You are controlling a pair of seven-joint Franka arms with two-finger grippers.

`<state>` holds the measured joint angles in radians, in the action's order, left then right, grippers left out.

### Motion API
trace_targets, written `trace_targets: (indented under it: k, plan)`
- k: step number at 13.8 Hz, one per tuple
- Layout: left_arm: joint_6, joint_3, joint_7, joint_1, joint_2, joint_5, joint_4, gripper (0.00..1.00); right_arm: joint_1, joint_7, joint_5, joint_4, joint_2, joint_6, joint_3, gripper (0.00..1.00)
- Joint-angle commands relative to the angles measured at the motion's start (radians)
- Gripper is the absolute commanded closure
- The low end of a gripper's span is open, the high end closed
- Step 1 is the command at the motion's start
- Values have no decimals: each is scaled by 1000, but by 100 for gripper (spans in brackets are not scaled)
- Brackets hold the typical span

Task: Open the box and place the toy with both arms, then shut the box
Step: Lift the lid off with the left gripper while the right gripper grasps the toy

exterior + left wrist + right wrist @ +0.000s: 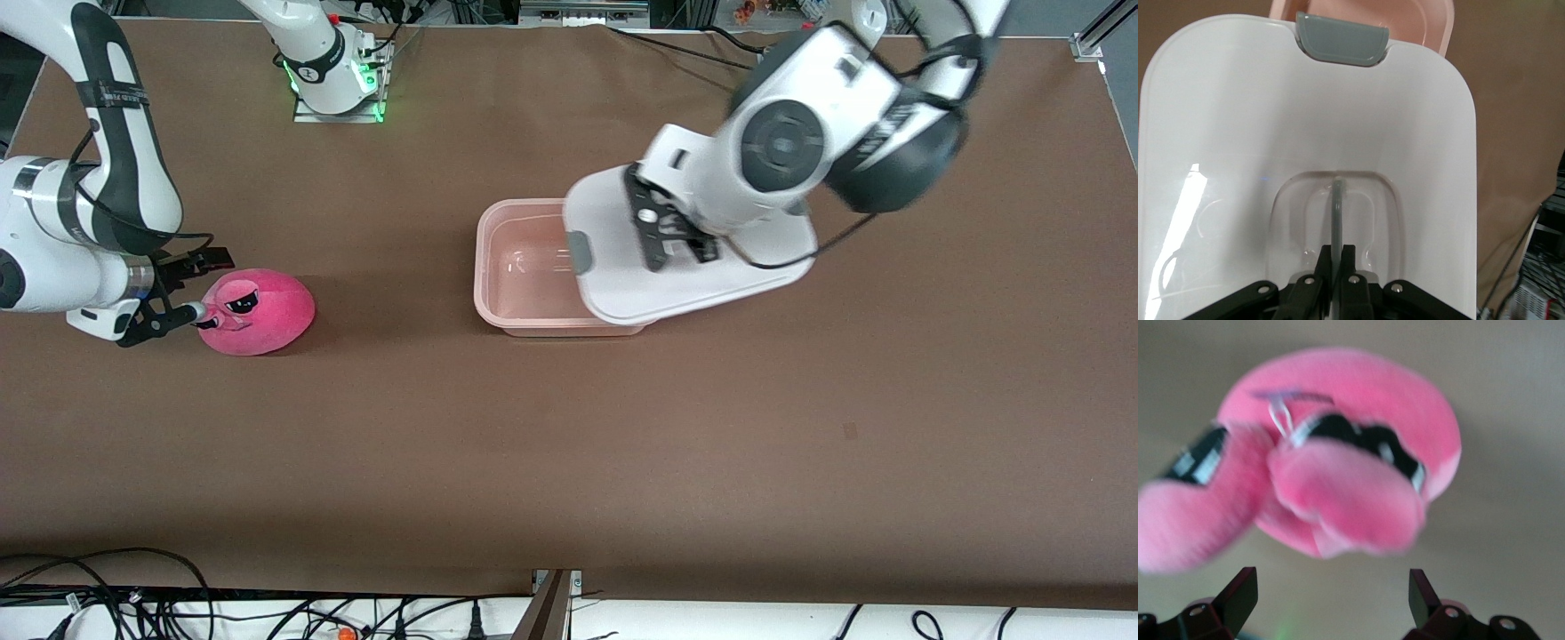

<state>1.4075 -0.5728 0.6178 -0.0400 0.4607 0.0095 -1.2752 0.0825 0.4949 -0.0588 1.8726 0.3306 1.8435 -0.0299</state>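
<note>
At the centre of the front view, the pinkish box (524,276) sits open on the brown surface (569,444). The left tool (669,233) is clamped on the clear handle (1337,207) of the white lid (693,267), holding it tilted over the box's end toward the left arm. At the left edge of the frame, the right tool (197,284) is spread wide beside the pink toy (258,311), gripping nothing.
</note>
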Motion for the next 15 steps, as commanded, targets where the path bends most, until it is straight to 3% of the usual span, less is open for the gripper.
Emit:
trace_targets:
  k: [1, 4, 5, 8, 10, 11, 13, 15]
  plan:
    - [-71, -19, 72, 136, 0, -19, 62, 100, -1, 13, 2, 23, -7, 65, 22, 0]
    - [-131, -4, 323, 250, 0, 41, 123, 100, 0, 13, 4, 23, 19, 130, 33, 0]
    - [-151, -7, 398, 284, 0, 76, 132, 100, 0, 14, 4, 25, 33, 153, 36, 5]
    - [-148, -1, 540, 321, 7, 163, 137, 100, 0, 14, 5, 23, 54, 192, 47, 45]
    - [-151, -9, 578, 316, 9, 262, 131, 100, 0, 14, 16, 16, 65, 213, 60, 65]
    - [-151, -10, 586, 319, 15, 247, 131, 100, 0, 14, 51, 11, 65, 218, 64, 72]
    - [-148, -9, 586, 315, 22, 227, 134, 100, -1, 14, 118, 10, 68, 258, 68, 99]
    - [-150, -9, 592, 318, 21, 224, 132, 100, -3, 13, 132, 8, 73, 267, 73, 100]
